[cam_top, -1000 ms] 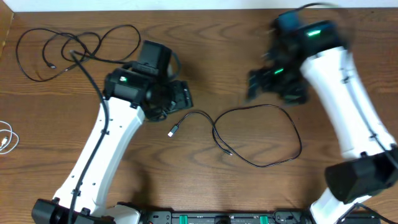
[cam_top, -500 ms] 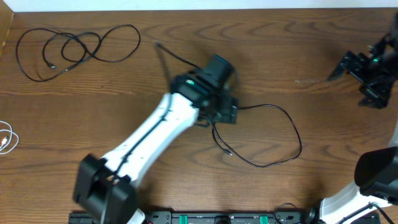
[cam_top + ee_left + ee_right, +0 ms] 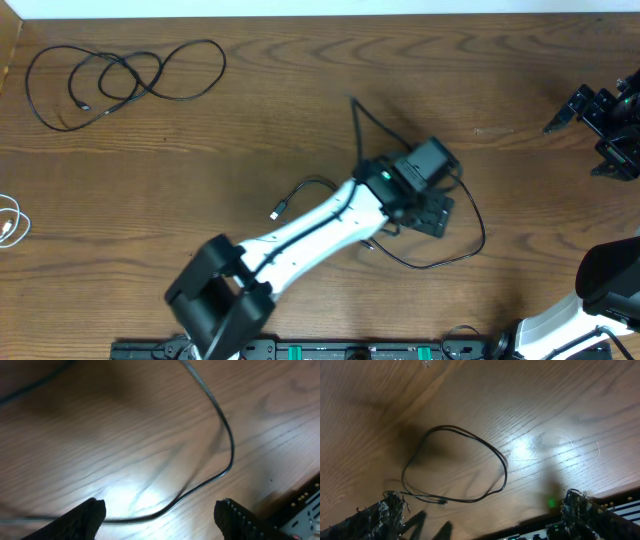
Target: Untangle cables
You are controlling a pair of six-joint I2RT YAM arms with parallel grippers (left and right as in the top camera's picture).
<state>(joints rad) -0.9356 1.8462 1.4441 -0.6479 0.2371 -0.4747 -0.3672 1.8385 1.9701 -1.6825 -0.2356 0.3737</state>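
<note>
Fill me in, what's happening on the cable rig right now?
Cable untangling on a brown wooden table; nothing is gripped. The left gripper hovers open over the long black cable looped at the centre, which lies on the table below its fingers. The right gripper is open and empty at the far right. A second black cable lies coiled over itself at top left, and a short white cable sits at the left edge, both apart from it.

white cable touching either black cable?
No, the white cable lies alone at the left edge, clear of the nearest black cable.
</note>
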